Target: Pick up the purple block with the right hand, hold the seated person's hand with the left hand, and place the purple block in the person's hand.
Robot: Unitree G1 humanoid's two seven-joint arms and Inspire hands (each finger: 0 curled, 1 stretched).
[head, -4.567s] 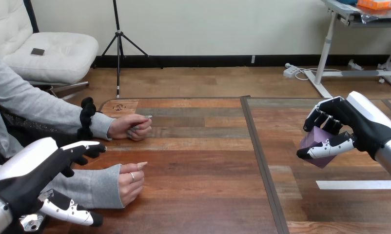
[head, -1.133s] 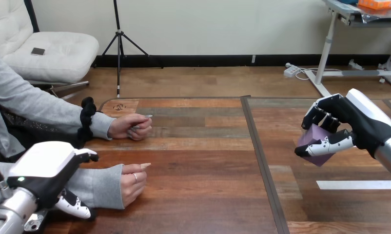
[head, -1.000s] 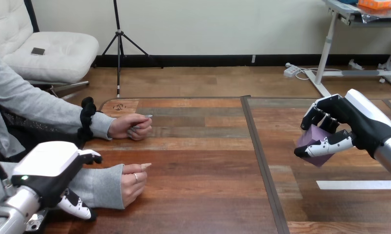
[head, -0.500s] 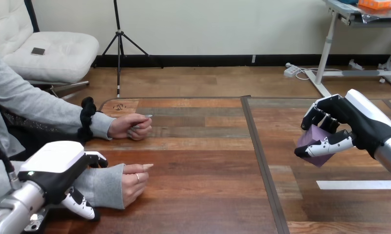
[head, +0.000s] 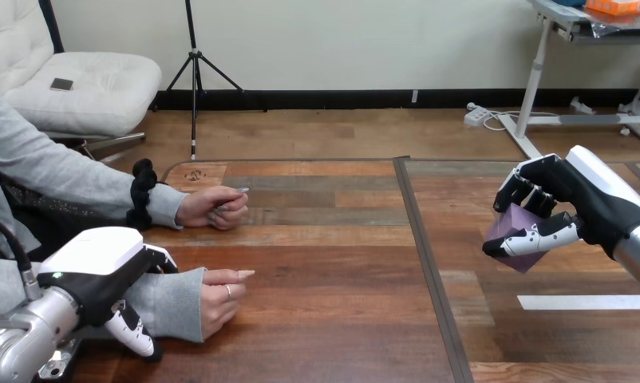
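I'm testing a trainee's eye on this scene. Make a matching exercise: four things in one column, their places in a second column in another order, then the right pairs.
Things
1. purple block
2. left hand
3. person's farther hand
4. white tape strip

Places
A. flat on the table, at its near right
B. at the sleeved wrist of the person's nearer hand
C. gripped in the right hand
D. resting on the table toward its far left, apart from both robot hands

Pairs: 1-C, 2-B, 3-D, 4-A
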